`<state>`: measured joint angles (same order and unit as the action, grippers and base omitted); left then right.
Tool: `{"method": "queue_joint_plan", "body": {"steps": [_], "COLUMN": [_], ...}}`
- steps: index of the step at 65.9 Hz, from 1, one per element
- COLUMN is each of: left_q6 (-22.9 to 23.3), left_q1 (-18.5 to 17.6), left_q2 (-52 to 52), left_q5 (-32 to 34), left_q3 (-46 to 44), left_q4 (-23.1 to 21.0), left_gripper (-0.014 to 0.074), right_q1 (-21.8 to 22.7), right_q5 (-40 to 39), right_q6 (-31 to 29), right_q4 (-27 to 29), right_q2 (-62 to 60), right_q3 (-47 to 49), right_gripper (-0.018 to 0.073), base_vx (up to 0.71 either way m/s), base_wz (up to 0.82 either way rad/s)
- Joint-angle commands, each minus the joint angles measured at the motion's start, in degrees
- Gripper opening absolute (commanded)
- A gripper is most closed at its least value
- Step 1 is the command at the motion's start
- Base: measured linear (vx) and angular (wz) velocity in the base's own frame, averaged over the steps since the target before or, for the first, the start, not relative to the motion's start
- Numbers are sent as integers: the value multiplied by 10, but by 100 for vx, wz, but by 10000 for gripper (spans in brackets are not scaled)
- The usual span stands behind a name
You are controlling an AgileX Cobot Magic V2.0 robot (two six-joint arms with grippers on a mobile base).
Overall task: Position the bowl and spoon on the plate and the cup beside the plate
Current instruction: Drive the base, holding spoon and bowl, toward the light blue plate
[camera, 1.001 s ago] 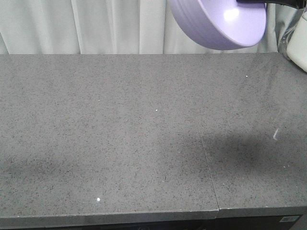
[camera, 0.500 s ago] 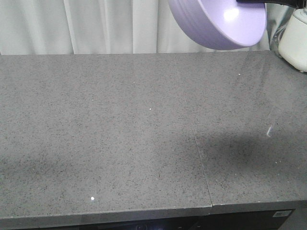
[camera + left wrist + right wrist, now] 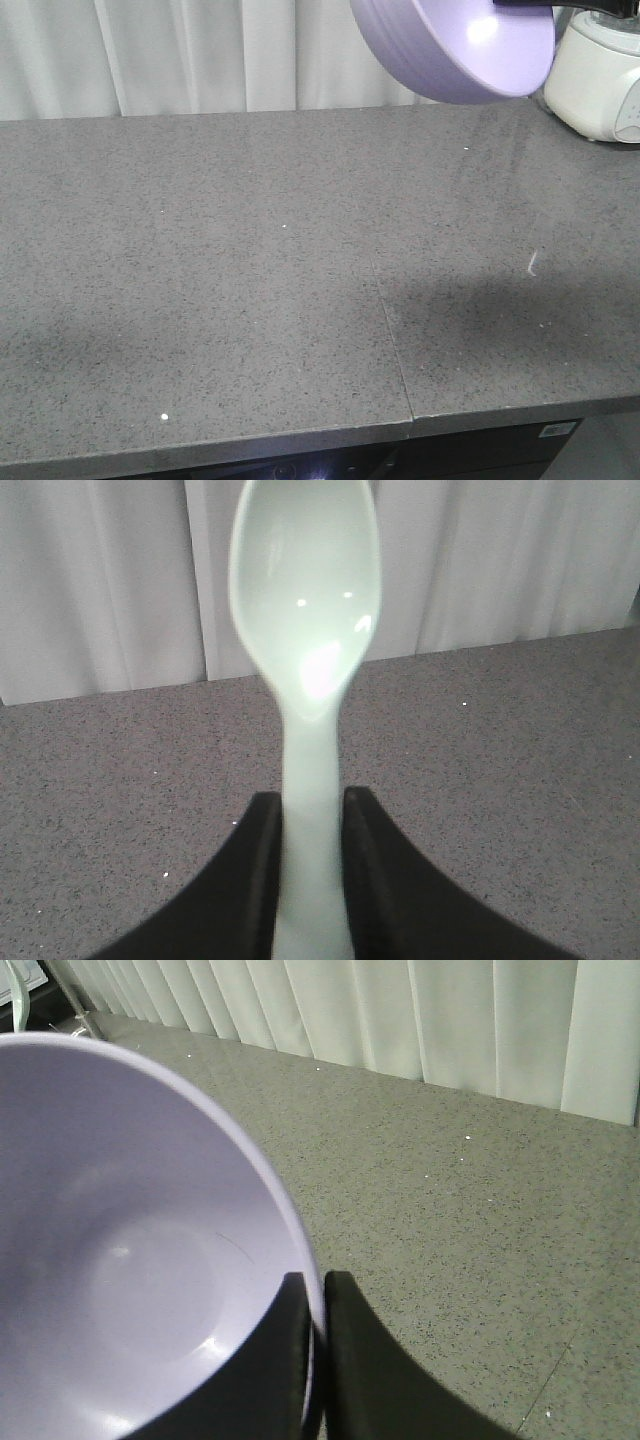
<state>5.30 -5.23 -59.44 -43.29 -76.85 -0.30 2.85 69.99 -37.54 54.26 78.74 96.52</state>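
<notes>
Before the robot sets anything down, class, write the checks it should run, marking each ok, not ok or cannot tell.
1. Left gripper clamped on the spoon handle: ok.
2. Right gripper pinching the bowl rim: ok.
3. Bowl empty: ok.
4. Plate in sight as a target: not ok, no view shows it.
5. Cup located: not ok, no view shows it.
6. Clearance between bowl and the white appliance on the counter: cannot tell.

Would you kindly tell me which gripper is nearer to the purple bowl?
Right. The right gripper is clamped on the rim of the bowl; the left gripper holds only the spoon.
</notes>
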Motion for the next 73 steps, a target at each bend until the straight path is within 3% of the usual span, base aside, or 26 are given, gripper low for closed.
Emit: {"method": "queue_joint_plan", "body": {"steps": [1, 73], "left_q6": [0, 0], "left_q1": [0, 0], "left_q2": [5, 5], "left_q5": [38, 38], "left_q3": [-12, -12], "left_q4": [-5, -5], "left_gripper": [-7, -7], "right_q1": [0, 0], "right_q5": [-24, -24], "right_q6": [-4, -4], "right_q4": [35, 35], "right_q2": [-20, -20], "right_q3": [13, 13], "right_gripper": [-2, -2], "base_vx": [-1, -2], "base_wz": [-10, -17]}}
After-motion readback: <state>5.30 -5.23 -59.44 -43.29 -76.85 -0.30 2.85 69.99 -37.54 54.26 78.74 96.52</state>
